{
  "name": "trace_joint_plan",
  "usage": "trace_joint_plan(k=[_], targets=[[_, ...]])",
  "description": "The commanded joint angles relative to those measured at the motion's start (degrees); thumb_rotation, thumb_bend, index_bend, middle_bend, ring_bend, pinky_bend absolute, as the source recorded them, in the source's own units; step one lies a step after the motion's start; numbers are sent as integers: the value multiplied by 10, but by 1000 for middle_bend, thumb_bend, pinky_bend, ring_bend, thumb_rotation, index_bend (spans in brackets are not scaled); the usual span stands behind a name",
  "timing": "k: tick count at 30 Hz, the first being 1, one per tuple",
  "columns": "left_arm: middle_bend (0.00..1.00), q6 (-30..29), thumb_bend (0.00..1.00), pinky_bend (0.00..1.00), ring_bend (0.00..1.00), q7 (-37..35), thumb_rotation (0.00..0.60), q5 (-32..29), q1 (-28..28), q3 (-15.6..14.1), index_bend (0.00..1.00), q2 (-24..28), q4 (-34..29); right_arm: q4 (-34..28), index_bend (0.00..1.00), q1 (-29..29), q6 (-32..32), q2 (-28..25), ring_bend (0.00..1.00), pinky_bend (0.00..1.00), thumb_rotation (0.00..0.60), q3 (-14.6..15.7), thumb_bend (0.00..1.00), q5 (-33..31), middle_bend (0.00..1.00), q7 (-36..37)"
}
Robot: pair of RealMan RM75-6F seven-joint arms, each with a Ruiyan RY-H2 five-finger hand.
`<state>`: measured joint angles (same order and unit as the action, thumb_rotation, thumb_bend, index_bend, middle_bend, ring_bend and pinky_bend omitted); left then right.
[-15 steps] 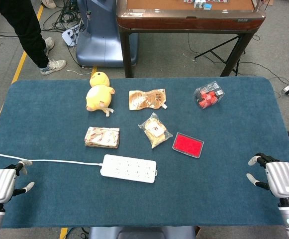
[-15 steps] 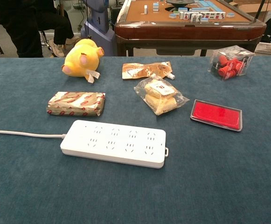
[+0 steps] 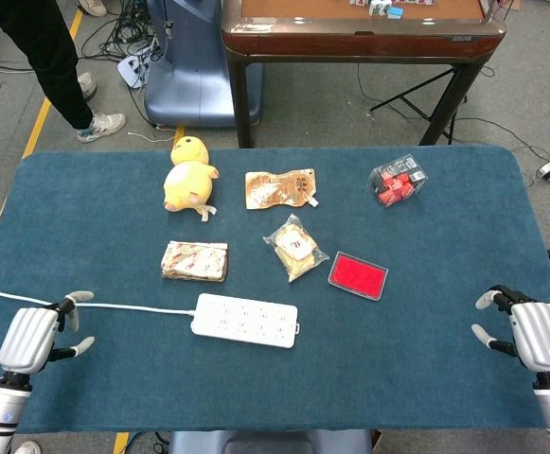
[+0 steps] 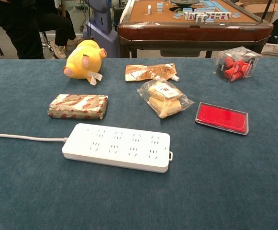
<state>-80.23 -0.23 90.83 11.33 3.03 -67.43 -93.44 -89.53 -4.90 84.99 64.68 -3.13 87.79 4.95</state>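
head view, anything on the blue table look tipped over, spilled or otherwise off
Only the yellow plush chick looks off: it lies toppled on its side at the back left, feet toward the chest camera. The power strip, wrapped packets and clear box of red pieces lie intact, nothing spilled.

Even, diffuse overhead light is filling both views; nothing is looking dim or burnt out. Shadows are staying soft and short: the power strip (image 4: 117, 147), lying to the right of the left hand (image 3: 30, 339), is casting only a thin dark edge along its near side on the tabletop (image 4: 234, 191). The red tray (image 4: 222, 117) is showing a mild sheen, and the clear box (image 4: 235, 63) is catching small highlights. The head view is bending straight lines slightly toward its edges. The chest view is rendering the near cloth weave sharply, while the far wooden table (image 4: 196, 26) is softening a little. No motion blur is appearing around the right hand (image 3: 532, 333).
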Motion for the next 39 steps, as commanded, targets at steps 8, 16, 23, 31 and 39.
trace_joint_plan(k=[8,16,23,31,39], targets=[[998,108,757,1000,1000,5,600,38,110,24,318,0,-40,-28,494,-1,1,-21,485,634,600,-8,152,-8,418,4],[1000,215,865,1000,1000,36,600,13,177,22,315,-6,-73,-51,494,1,-2,-46,485,634,600,-13,152,-22,419,1],[1000,242,873,1000,1000,29,600,19,201,4,300,-22,-57,-57,494,-3,-16,-51,485,634,600,-17,152,-37,420,-9],[1000,251,873,1000,1000,33,600,14,215,-5,275,-42,-52,-64,494,-13,-24,-52,485,634,600,-26,152,-43,420,-15],[1000,264,873,1000,1000,47,600,-4,229,-9,271,-64,-47,-66,494,-19,-35,-51,485,634,600,-28,152,-50,420,-28]])
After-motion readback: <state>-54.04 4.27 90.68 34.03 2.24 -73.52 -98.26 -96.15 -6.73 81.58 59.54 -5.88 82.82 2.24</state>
